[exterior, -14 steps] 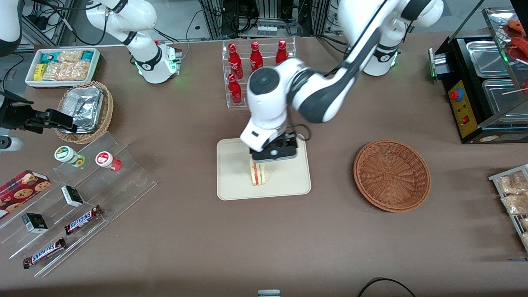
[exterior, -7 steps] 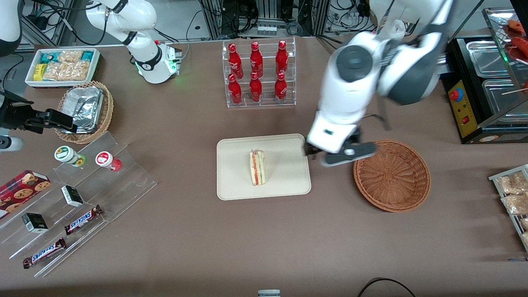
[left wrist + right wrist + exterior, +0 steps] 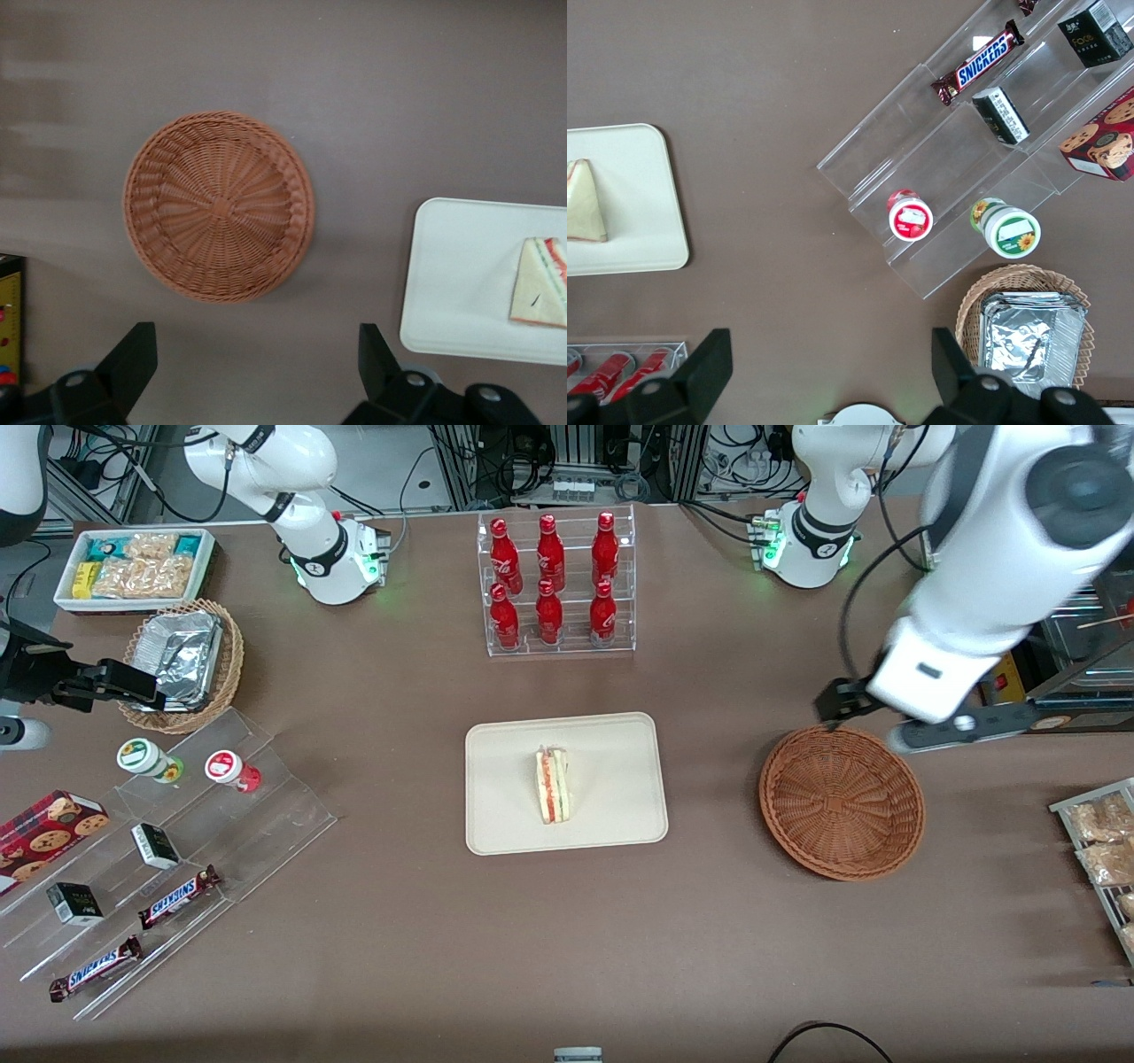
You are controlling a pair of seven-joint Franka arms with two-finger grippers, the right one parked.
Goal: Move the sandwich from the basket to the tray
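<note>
Cream-beige plastic carrying the load: finding the sandwich (image 3: 553, 786) lying on the tray (image 3: 611, 815), roughly at its middle, with the red-orange and green filling stripe showing along one cut edge. Seeing nothing touching the wedge apart from the tray beneath it, and no part of it hanging over the low rim. Checking it through the right wrist view as well, and reading it as lying flat and settled, well inside a rounded corner.

Noting the basket (image 3: 842, 802) sitting well apart from the tray, toward the working arm's end of the table, and holding nothing but its own reddish-brown weave, bare from rim to centre in the left wrist view.

Placing the gripper (image 3: 255, 347) high over the table near the basket's rim, on the side farther from the front camera, far from the sandwich. Seeing its fingers (image 3: 133, 354) spread wide apart, released, with nothing between them.

Judging the task as essentially done: lifting out of the basket, carrying across and setting down on the tray all appearing complete, going by where things are lying. Leaving, at most, bringing the arm to a resting pose. Expecting no further contact with the sandwich to be needed, and no nudging or straightening either.
</note>
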